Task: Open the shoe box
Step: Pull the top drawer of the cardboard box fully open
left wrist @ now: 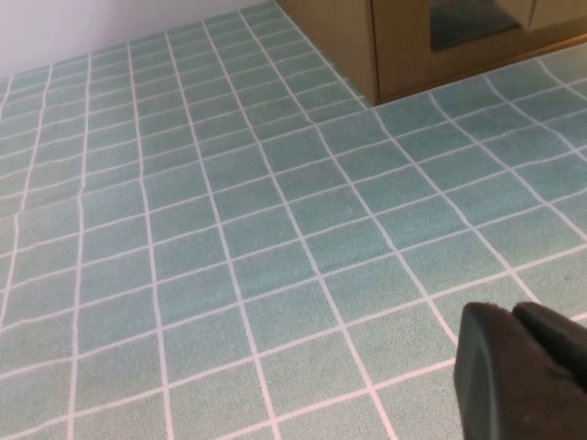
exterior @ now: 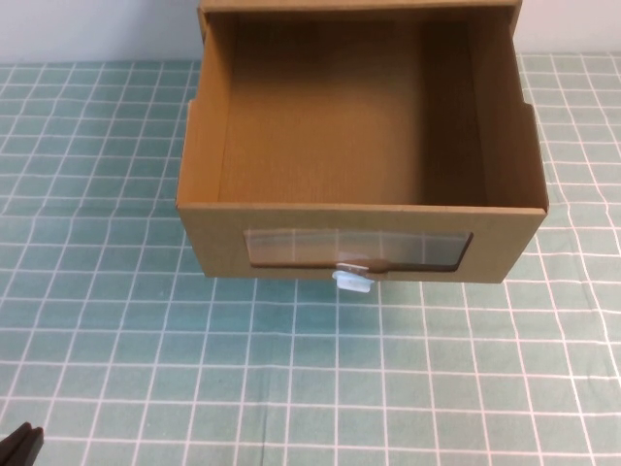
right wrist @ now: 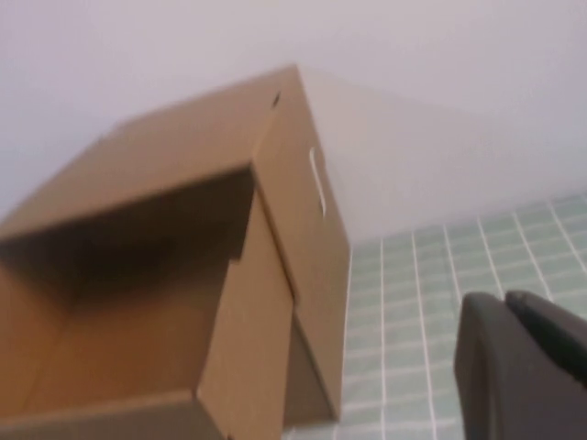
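Shoe box (exterior: 359, 146), far centre of the checked cloth (exterior: 116, 369), drawer (exterior: 213, 243) pulled well out. I judge the opening done. Left gripper (left wrist: 523, 367) sits near-left and right gripper (right wrist: 527, 353) front-right of the box, both clenched and empty. Next, I only park them.

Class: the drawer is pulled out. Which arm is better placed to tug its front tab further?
Probably right: the right tool sits off to the front right of the shoe box, which takes up the left part of its wrist view. The left tool is parked at the near left corner of the table, far from the tab.
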Robot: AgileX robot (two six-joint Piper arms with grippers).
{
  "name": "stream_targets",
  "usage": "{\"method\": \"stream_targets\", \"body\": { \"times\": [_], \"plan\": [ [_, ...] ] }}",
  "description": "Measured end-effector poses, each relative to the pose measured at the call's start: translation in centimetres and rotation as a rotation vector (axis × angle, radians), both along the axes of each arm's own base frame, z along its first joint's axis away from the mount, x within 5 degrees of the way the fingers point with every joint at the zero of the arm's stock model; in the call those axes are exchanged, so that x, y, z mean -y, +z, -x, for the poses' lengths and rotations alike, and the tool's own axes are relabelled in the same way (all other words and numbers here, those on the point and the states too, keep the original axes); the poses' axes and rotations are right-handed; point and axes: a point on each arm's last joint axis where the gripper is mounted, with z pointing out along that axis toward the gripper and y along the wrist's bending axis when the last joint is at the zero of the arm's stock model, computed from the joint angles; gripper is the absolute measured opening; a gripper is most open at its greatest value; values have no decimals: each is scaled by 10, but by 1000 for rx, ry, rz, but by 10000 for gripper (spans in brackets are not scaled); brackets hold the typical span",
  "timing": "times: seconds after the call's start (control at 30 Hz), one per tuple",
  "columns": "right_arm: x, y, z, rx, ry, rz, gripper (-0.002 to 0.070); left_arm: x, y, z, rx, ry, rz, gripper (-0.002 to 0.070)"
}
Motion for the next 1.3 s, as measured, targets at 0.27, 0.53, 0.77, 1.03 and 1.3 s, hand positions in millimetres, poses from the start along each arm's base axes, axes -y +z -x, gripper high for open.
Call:
{"method": "stream_targets", "body": {
  "times": [0.27,0.53,0.77,1.03,1.3],
  "plan": [
    [-4,-11,-1,12,-41,-82,-13,0,0,0,0,0,0,-5],
    [-16,-63,-3,35,33,225,-14,0,0,0,0,0,0,-5],
    [-14,-128,-17,-37,-49,292,-14,0,0,0,-1,0,0,-5],
    [-14,-164,-17,-225,-28,337,-14,0,0,0,0,0,0,-5],
    [-13,-165,-17,-238,-27,350,-14,0,0,0,0,0,0,-5]
  ]
}}
